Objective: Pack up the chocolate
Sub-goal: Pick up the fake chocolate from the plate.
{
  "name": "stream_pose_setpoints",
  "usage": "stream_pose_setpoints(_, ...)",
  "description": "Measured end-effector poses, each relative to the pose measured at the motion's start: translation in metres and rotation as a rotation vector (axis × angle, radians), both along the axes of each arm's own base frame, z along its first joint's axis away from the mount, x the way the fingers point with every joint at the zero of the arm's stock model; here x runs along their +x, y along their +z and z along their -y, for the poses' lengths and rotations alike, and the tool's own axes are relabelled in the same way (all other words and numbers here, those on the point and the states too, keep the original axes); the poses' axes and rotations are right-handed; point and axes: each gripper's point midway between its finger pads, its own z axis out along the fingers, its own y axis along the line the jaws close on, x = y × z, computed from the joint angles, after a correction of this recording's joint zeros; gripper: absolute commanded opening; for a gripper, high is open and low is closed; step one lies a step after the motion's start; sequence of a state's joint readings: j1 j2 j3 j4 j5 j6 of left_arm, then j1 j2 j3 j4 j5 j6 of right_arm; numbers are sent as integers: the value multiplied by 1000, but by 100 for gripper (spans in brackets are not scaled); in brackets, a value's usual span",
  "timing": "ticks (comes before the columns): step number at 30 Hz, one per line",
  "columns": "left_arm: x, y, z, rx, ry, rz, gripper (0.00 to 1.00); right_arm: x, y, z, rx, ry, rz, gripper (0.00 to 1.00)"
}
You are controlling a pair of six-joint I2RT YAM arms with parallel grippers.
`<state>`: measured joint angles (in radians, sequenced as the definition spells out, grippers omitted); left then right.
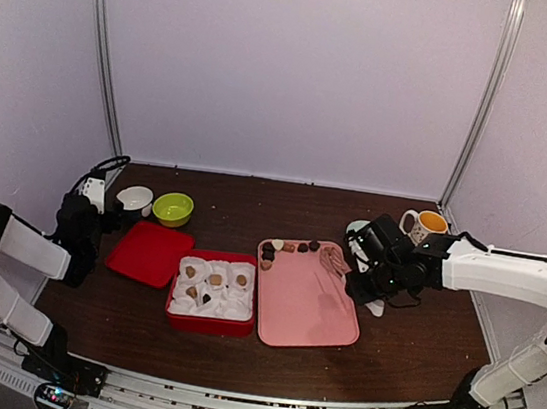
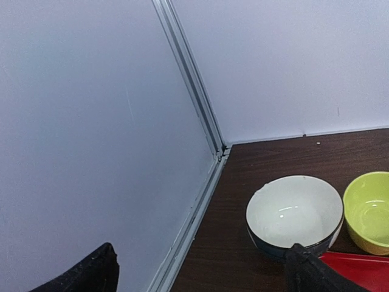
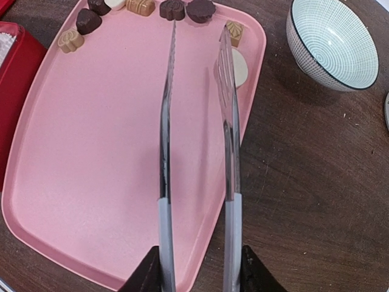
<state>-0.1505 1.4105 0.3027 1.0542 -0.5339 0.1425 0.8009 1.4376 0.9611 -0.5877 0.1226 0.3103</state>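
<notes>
- Over on the right side, the right gripper [image 3: 197, 277] has its fingers pressed against both handles of the metal tongs [image 3: 165, 152], so it's gripping those. The 2 tong arms stand apart with nothing caught between the tips.
- The tongs reach out over the pink tray [image 3: 91, 170], with the tips up near its far edge.
- Most of the chocolate [image 3: 140, 6] sits in a loose row along that far edge: dark, light brown and a cream piece. There's also 1 light brown piece [image 3: 234, 33] near the right corner and 1 pale round piece [image 3: 241, 67] partly under the right-hand tong arm.
- More chocolate is already in white paper cups inside the red box [image 1: 209, 325], just left of the tray. From the top view I can make out a few light brown ones and 1 dark one, but it's too small to say more.
- A red lid [image 1: 151, 252] lies flat just left of the box.
- A blue-patterned bowl [image 3: 331, 42] sits on the dark table [image 1: 416, 344] to the right of the tray, not touching it. A mug [image 1: 424, 224] with an orange inside is back behind the right arm.
- The left gripper [image 2: 202, 249] is spread wide open and holding nothing, up by the far-left corner. It's close to a white bowl [image 2: 295, 213], with a green bowl [image 2: 368, 210] right beside that.
</notes>
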Motion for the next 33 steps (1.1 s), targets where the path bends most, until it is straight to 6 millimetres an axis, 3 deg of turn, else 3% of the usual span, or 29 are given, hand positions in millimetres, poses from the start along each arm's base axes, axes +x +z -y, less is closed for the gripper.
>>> stream_pose_setpoints(11, 5, -10, -3, -47, -73, -35, 98, 16, -13, 15, -54, -22, -53, 39)
stream_pose_setpoints(20, 10, -12, -4, -86, -134, -18, 98, 29, -6, 11, -59, -15, -48, 39)
stream_pose_setpoints(33, 10, -12, 0, -89, -159, -19, 98, 32, -17, 19, -137, -9, -72, 38)
